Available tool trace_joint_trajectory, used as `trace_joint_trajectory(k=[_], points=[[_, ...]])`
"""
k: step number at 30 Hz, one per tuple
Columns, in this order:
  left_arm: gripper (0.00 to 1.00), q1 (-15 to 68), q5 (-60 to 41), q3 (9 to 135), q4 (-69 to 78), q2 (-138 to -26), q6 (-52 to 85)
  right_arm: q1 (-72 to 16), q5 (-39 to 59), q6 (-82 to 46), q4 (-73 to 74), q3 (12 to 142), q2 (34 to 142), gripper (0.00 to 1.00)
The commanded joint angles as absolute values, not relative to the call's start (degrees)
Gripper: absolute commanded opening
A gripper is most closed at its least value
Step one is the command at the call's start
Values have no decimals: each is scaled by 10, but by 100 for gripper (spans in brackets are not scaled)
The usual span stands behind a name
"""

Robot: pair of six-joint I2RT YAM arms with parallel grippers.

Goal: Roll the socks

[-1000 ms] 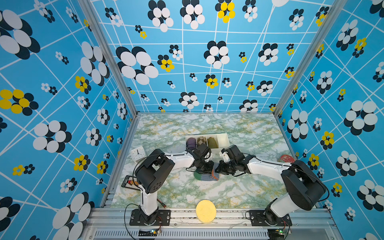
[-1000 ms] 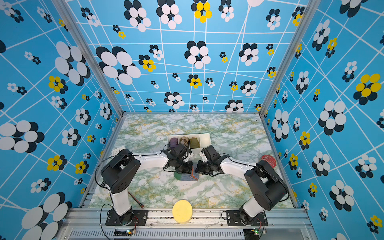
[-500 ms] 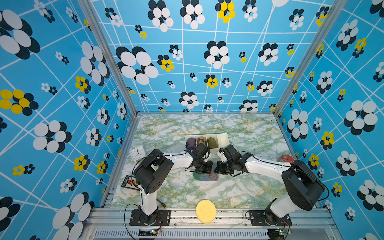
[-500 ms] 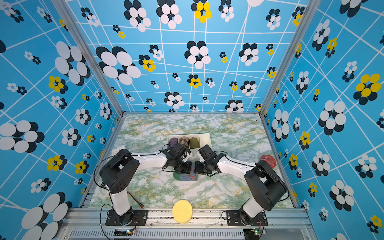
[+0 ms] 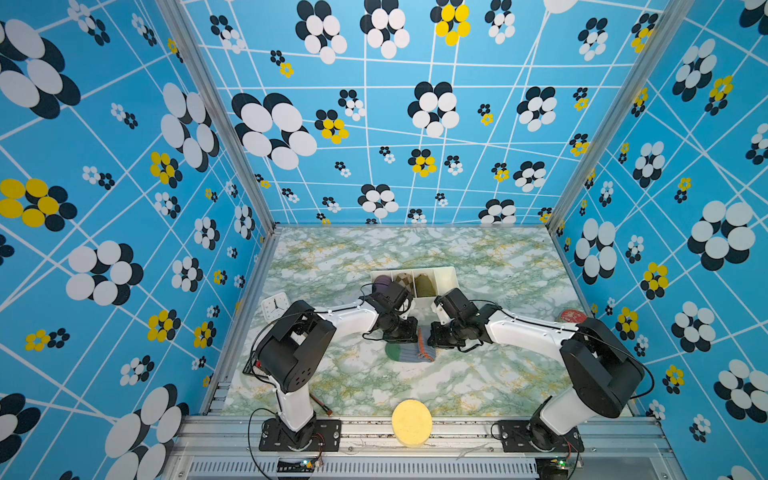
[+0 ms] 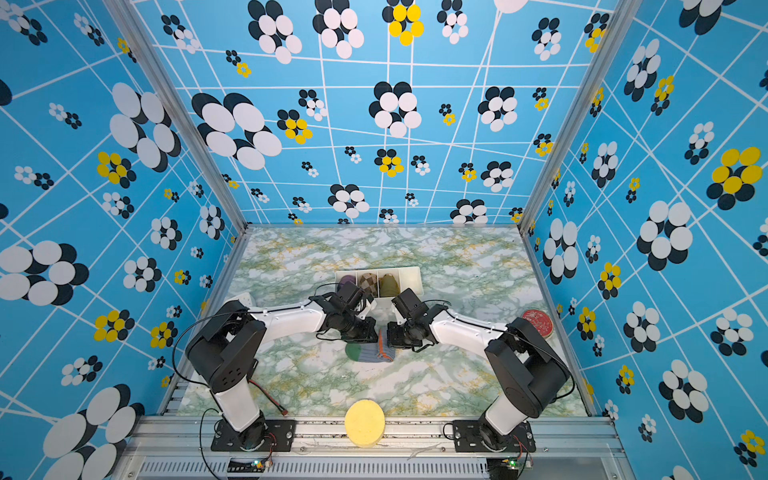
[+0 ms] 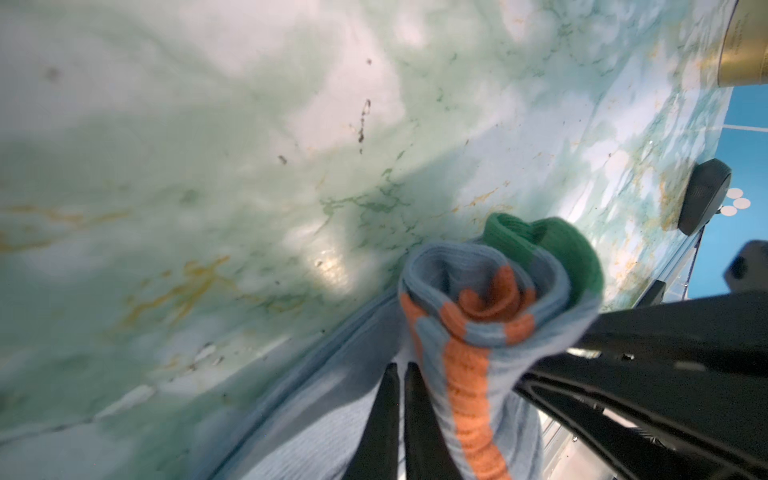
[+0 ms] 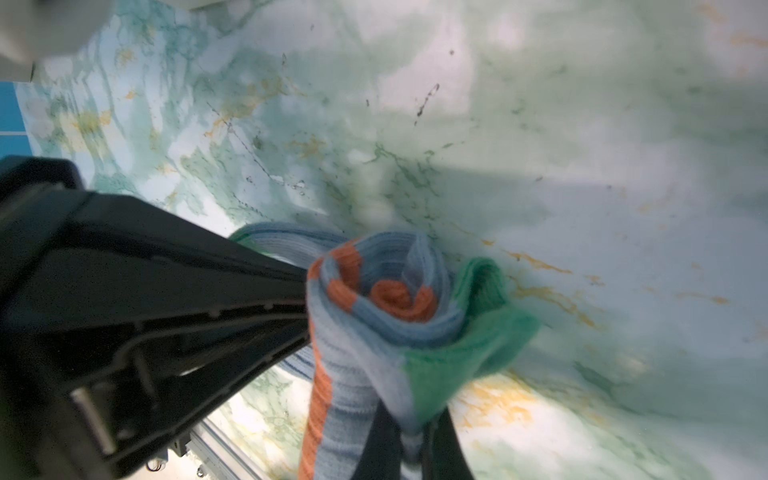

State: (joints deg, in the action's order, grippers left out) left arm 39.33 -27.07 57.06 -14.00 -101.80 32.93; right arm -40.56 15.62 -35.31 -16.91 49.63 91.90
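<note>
— Socks (image 5: 409,353) first: found where?
— On the desk (image 5: 332,257), just in front of the white divided tray (image 5: 445,275), between left end effector (image 5: 413,336) and right end effector (image 5: 430,338). Lay along the tray's long side in both top views: green end in line with the tray's purple roll (image 5: 380,284), orange-striped end in line with its olive roll (image 5: 424,286).
— Rolled?
— Partly, going by the wrist views. Wound into a spiral, orange at the core, grey-blue ribbing around it, a green flap on the outside. Beside the roll, a loose grey-blue length flat on the desk.
— And the right end effector?
— Closed on the socks, with ribbed cloth pinched between its fingers (image 8: 446,451) at one open end of the roll.
— The left end effector?
— Closed as well, fingers (image 7: 384,415) almost touching, laid against the side of the roll and over the flat length. Could not tell of any cloth caught between them.
— Anything more around the tray?
— Between the purple and olive rolls, in a compartment of its own, a brown-and-cream checkered roll (image 5: 403,282). Left of the tray and well apart, a white clock (image 5: 275,305) near the desk's edge. Right of the tray and well apart, a red round disc (image 5: 571,316). Well in front of the tray, beyond the socks, a yellow disc (image 5: 411,422) resting on the metal rail (image 5: 478,428).
</note>
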Motion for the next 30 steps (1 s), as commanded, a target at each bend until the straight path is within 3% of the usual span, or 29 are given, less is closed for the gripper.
trace_joint_trajectory(k=[1,13,30], points=[[8,388,-261,568,-155,-986,320,-412,142,-346,-205,506,934,0],[6,425,-279,559,-143,-942,356,-415,141,-349,-207,514,943,0],[5,451,-287,539,-124,-983,367,-416,144,-355,-197,511,944,0]])
